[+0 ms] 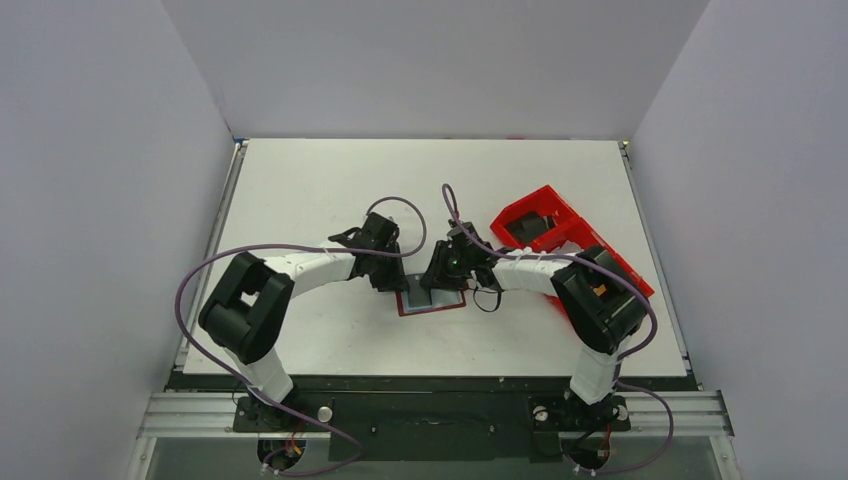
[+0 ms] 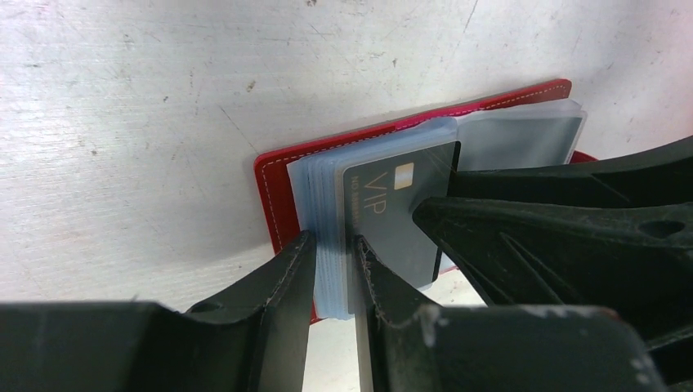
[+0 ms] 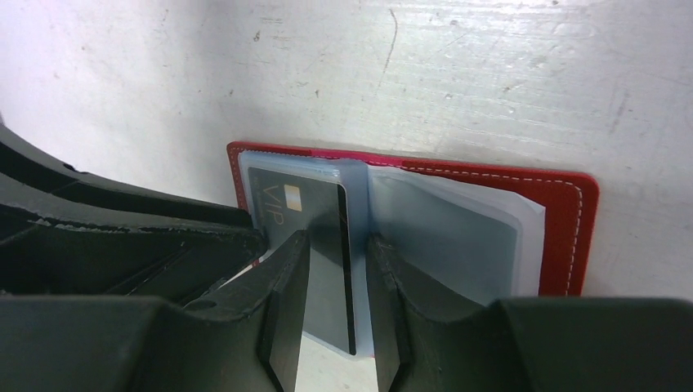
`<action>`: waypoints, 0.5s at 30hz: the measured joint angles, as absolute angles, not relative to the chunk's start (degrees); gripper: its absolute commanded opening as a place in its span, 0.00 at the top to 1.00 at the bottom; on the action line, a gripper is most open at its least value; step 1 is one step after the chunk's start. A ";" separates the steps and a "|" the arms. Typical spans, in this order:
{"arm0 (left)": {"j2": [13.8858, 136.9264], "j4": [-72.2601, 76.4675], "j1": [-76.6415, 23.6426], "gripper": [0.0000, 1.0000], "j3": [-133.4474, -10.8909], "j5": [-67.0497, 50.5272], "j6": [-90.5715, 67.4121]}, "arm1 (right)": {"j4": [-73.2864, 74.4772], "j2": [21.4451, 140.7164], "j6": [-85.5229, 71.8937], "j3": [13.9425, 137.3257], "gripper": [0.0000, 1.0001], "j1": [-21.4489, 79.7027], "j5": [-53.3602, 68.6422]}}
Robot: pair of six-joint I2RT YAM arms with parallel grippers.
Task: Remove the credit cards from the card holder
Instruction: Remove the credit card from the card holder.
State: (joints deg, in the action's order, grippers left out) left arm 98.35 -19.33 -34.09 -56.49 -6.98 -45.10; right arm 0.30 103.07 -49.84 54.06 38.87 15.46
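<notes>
Ribbed and black, my left fingers [image 2: 282,286] pinch the stack of clear plastic sleeves [image 2: 323,204]; my right fingers [image 3: 282,294] stand apart at the dark card [image 3: 306,220], with the red stitched holder [image 3: 564,229] flat beneath.

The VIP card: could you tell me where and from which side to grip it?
Likely the edge of the VIP card nearest the right gripper: its sleeve lies flat on the stack in the card holder, only the top face free, so approach there from above.

table [image 1: 300,200] — white, scuffed | card holder [image 1: 432,301] — lies open on it, mid-near; red tray [image 1: 560,225] — right side
</notes>
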 measured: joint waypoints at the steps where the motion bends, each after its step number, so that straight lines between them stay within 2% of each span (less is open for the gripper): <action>1: 98.35 -19.31 -34.09 0.80 -56.49 -6.74 -44.95 | -0.51 103.18 -50.19 53.76 0.71 38.85 15.88; 10: 98.39 -20.05 -34.59 0.80 -56.77 -4.16 -44.40 | -7.94 103.53 -53.67 50.54 0.67 37.93 19.35; 15: 99.96 -21.69 -35.73 0.78 -59.20 -2.20 -44.31 | -12.12 103.53 -55.64 48.47 0.58 37.01 21.65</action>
